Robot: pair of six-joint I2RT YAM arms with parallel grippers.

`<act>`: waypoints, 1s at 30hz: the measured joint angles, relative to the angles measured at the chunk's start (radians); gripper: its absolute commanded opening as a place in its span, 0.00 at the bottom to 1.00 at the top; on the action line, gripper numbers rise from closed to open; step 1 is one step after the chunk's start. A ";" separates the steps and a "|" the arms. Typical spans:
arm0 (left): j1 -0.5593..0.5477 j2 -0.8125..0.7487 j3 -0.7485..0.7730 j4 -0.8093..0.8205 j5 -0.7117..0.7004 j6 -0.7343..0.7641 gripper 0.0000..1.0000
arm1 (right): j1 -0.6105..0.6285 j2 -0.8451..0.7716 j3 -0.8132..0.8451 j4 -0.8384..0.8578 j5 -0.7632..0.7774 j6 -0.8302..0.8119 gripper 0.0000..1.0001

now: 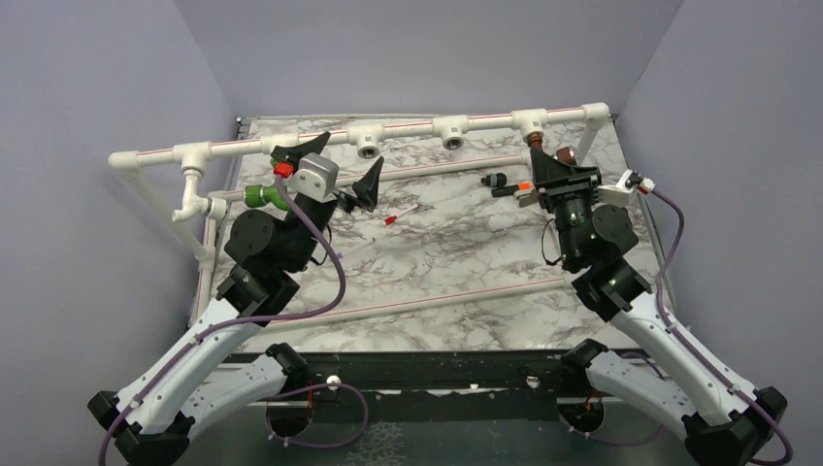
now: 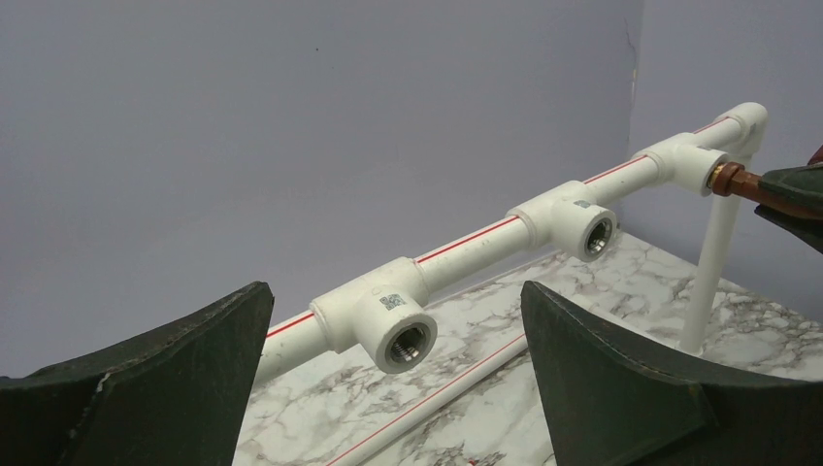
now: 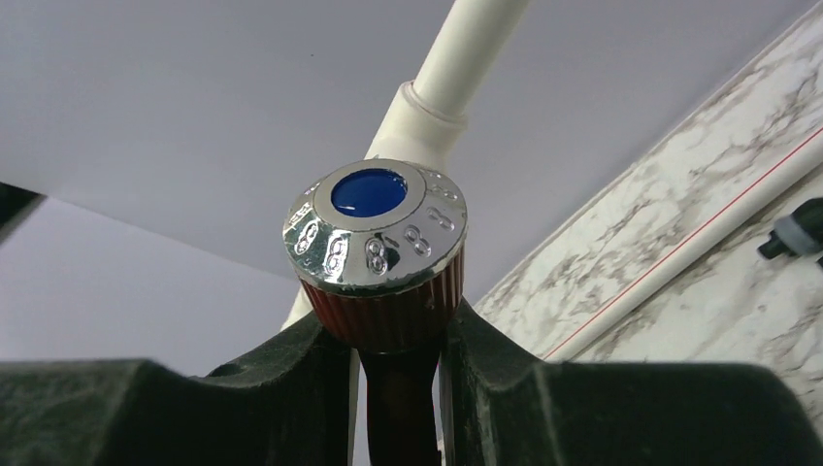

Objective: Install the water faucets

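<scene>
Right gripper is clamped tight on the ribbed body of the copper faucet, chrome cap facing its camera. Straight ahead of it, the brass stem meets the end T-fitting, so I'd say this one is being threaded in and isn't seated yet.

Over on the other side, the left gripper hangs wide open with nothing in it. Down and to its left, the green faucet hangs from a T-fitting on the upper pipe. It looks installed, though the thread is hidden.

Two middle fittings gape empty in front of the left gripper.

Room is tight on the right, with the frame's corner post just beyond that gripper and the black piece near its left. The left gripper has open marble below.
</scene>
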 measured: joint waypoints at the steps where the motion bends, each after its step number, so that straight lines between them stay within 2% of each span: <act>1: 0.000 0.000 0.000 0.000 0.000 0.000 0.99 | 0.000 0.000 0.000 -0.009 0.006 0.053 0.01; 10: 0.000 0.000 0.000 0.000 0.000 0.000 0.99 | -0.005 -0.021 0.013 -0.122 0.011 0.439 0.01; 17: -0.003 0.003 0.000 0.000 0.000 0.000 0.99 | -0.005 -0.048 0.012 -0.184 -0.011 0.630 0.01; 20: -0.005 0.005 0.000 0.000 0.000 0.000 0.99 | -0.005 -0.049 0.014 -0.198 -0.014 0.655 0.13; 25: -0.006 0.005 0.000 0.000 0.000 0.000 0.99 | -0.005 -0.048 0.044 -0.260 -0.014 0.662 0.46; 30: -0.006 0.005 0.000 0.000 0.000 0.000 0.99 | 0.005 -0.051 0.058 -0.330 -0.040 0.660 0.62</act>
